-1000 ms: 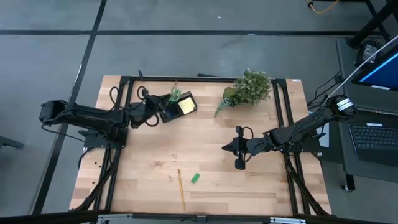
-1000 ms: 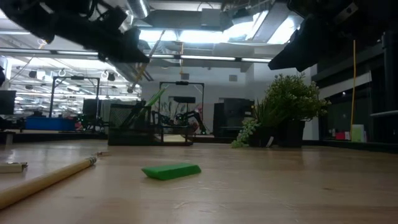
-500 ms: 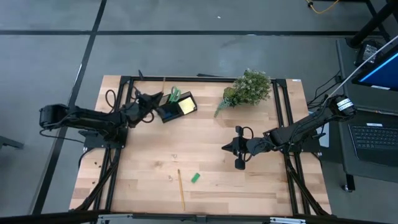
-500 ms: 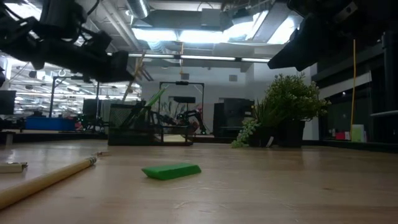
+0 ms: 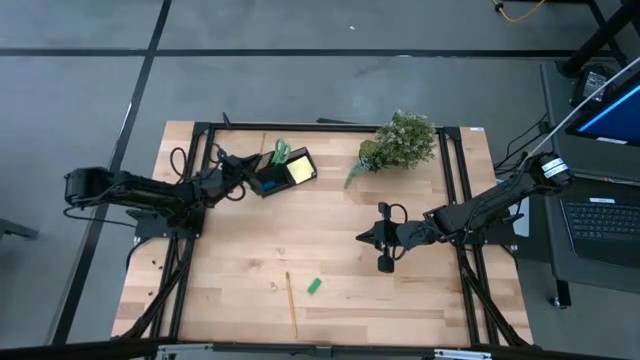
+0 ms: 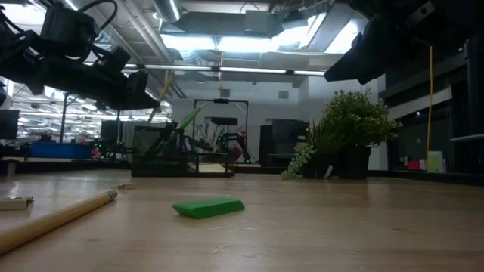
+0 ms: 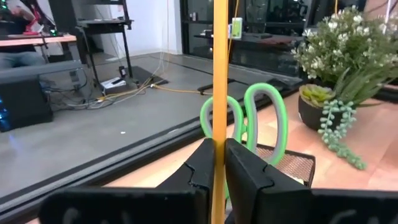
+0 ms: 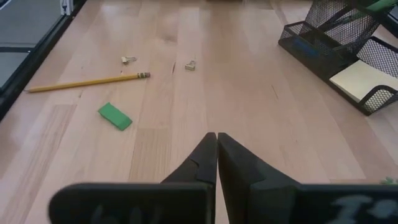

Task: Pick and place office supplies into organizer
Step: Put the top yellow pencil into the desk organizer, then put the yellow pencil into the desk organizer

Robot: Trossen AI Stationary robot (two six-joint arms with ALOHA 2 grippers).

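Nearest me on the light wood table [image 5: 340, 320], a loose yellow pencil [image 5: 291, 304] and green block [image 5: 314, 286]. Mid-table my right gripper [image 5: 362, 238] hovers, fingers pressed together, empty. Farther back my left gripper [image 5: 243, 163] pinches another upright pencil [image 7: 218, 93] just beside the mesh organizer [image 5: 283, 171] holding green scissors [image 7: 261, 118] and sticky notes [image 8: 359, 80]. Potted plant [image 5: 400, 142] beyond; grey floor [image 5: 300, 90] around.

Yellow pencil [image 7: 219, 93], green scissor handles [image 7: 264, 118], black mesh organizer [image 8: 339, 46] w/ pale yellow pad [image 8: 359, 81] — green block [image 8: 115, 116], light wood table [image 5: 400, 300].
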